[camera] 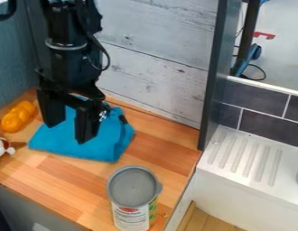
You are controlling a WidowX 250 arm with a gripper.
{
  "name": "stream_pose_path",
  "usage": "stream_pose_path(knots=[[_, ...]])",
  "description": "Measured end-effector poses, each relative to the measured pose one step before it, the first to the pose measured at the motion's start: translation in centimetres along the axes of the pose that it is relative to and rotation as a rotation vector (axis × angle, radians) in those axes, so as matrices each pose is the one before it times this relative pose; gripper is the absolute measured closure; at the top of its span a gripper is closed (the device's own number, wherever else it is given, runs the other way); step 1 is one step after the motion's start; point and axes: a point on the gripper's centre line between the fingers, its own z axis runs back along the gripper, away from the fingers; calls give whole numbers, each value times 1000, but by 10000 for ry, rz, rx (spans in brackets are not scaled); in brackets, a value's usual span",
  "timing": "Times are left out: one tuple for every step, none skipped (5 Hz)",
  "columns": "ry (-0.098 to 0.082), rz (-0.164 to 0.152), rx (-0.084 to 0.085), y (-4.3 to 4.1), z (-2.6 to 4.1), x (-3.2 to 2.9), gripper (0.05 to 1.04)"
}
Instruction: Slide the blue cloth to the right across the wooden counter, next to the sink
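Camera view: gripper (68, 131) hangs over the blue cloth (107, 146), upper left of the counter (67, 176). Fingers are apart, with a visible gap and nothing held between them. Tips are over or near the cloth; can't tell if they touch it. Cloth lies on the counter in a loose, roughly flat heap, one side raised a bit.

Status, my read: no grasp in place, nothing lifted. Cloth is down and ungripped, so any handling of it from here still needs a grip. Can't judge whether its current lay is a finished state.

Rest: orange lumpy object (17, 117) and small white-and-brown toy (1, 147) sit beside the cloth, at the left edge. Grey-lidded can (133, 191) stands upright nearer the camera, well apart from the gripper. White sink unit (245, 158) is off to the right.
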Motion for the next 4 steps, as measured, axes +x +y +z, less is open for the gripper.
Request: stream_pose_path(knots=[[255,-16,-51,-57,-632,-93,83],[-466,648,61,1889,-3,1416,83],[-352,447,248,2167,-179,1785,83],[-141,325,191,1408,-1440,1325,83]])
